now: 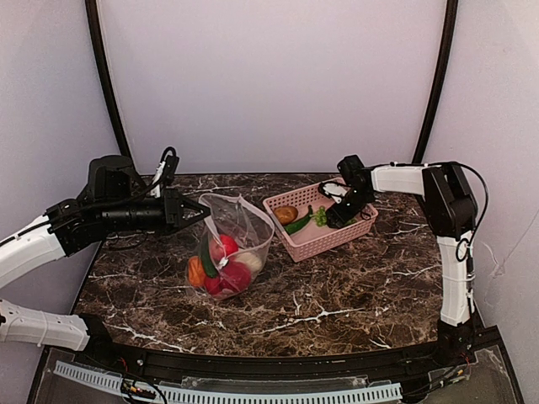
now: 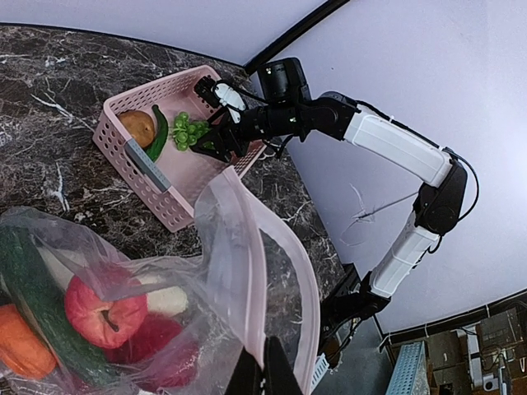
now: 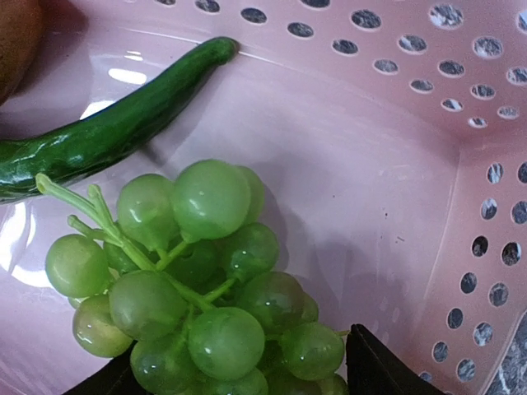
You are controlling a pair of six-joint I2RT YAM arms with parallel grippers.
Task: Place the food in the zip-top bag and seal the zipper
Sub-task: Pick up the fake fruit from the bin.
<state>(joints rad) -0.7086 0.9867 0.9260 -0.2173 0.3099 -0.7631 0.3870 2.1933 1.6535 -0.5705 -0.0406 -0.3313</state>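
The clear zip-top bag (image 1: pixel 240 231) stands open on the marble table, holding a red apple (image 2: pixel 103 309), an orange piece, a dark green cucumber and a white piece. My left gripper (image 2: pixel 263 370) is shut on the bag's rim, right at the pinkish zipper (image 2: pixel 284 247) strip, and holds the mouth up. No slider is in view. My right gripper (image 3: pixel 239 380) is down inside the pink basket (image 3: pixel 370 189), open, its two black fingers on either side of a bunch of green grapes (image 3: pixel 198 280). A green cucumber (image 3: pixel 115 132) lies just beyond the grapes.
The pink slotted basket (image 1: pixel 333 240) sits right of the bag and also holds a brownish-orange round piece (image 1: pixel 285 214). Curved black frame posts (image 1: pixel 105 84) rise at the back. The table's left edge (image 1: pixel 88 278) is near the left arm.
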